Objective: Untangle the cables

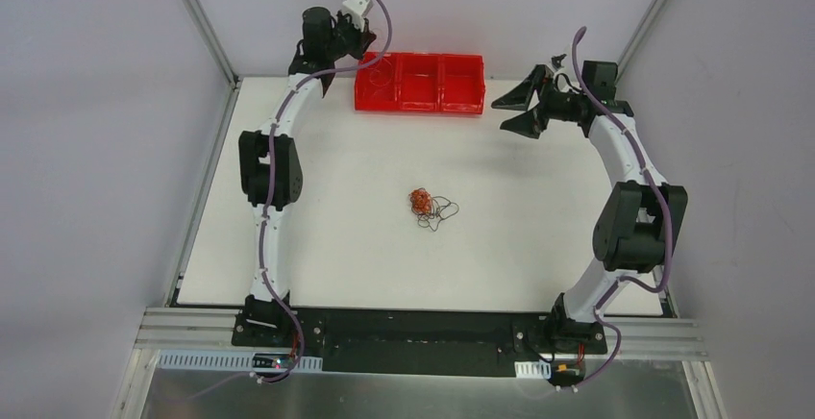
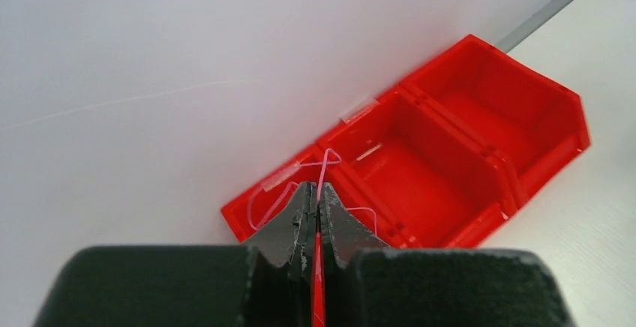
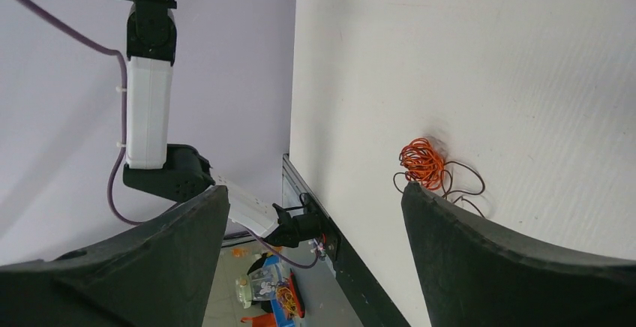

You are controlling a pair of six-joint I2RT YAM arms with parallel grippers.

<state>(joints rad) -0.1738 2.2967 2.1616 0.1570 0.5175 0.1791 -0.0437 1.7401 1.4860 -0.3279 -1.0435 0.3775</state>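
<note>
1. Nearest you, the left arm [image 1: 272,164] and right arm [image 1: 634,222] are bolted at the near edge of the worktop [image 1: 336,236].
2. Mid-worktop lie the cables [image 1: 430,207]. They form one small knot, an orange clump with thin black loops trailing toward the right arm's side. It has no clear long axis.
3. Farther back, the right jaws stand wide apart and empty above the worktop. The knot lies nearward and to their left, well apart. From the right wrist it shows just beyond the tip of the right-hand finger.
4. Farthest, the left jaws are pressed together on a thin pink wire [image 2: 322,169], its loops hanging over the left compartment of the red bin [image 1: 423,109].
5. Your right arm is free and seems the nearer to the knot, so it probably makes the next reach.
</note>
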